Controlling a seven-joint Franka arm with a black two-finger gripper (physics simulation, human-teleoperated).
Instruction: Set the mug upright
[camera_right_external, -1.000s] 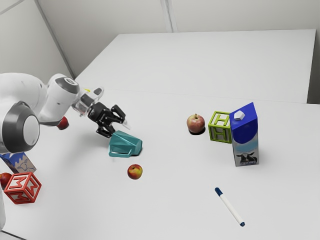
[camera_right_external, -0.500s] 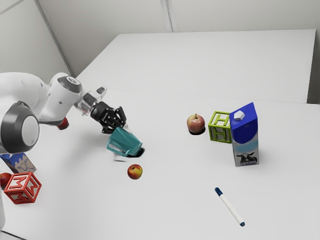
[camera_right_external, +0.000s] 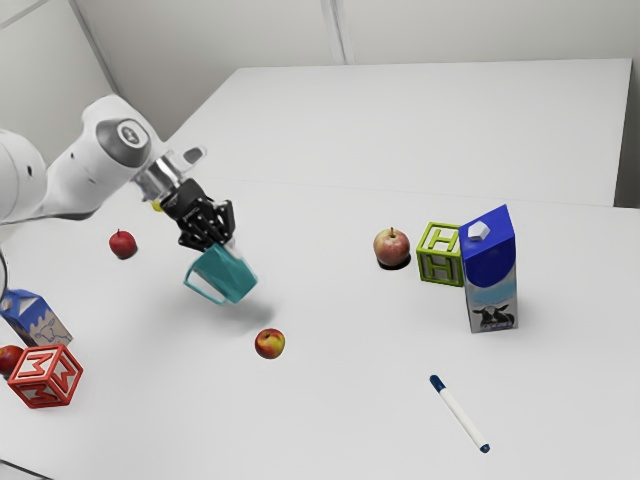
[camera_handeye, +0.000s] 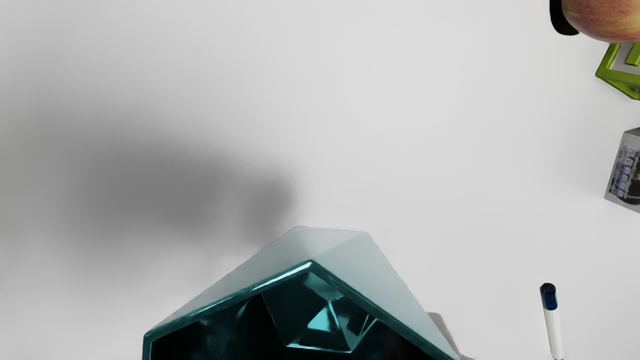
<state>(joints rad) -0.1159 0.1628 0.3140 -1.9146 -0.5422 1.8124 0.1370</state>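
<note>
In the exterior view my gripper (camera_right_external: 218, 238) is shut on the teal mug (camera_right_external: 226, 276), near its mouth end. The mug hangs above the table, tilted, its handle on the exterior view's left and its base angled down toward the right. A soft shadow lies on the table below it. Looking from the hand, the mug (camera_handeye: 311, 266) opens toward the camera, showing its angular rim and dark faceted inside. The mug's body hides where the fingertips meet it.
A small apple (camera_right_external: 269, 343) lies close to the mug. Farther right are another apple (camera_right_external: 391, 247), a green block (camera_right_external: 430, 268), a blue carton (camera_right_external: 490, 270) and a marker (camera_right_external: 460, 414). A red block (camera_right_external: 45, 376), red apple (camera_right_external: 122, 244) and second carton (camera_right_external: 38, 318) stand left.
The mug has come up off the table with my gripper, shifting toward the exterior view's left and tipping its base downward. The arm has risen; the other objects stayed put.
</note>
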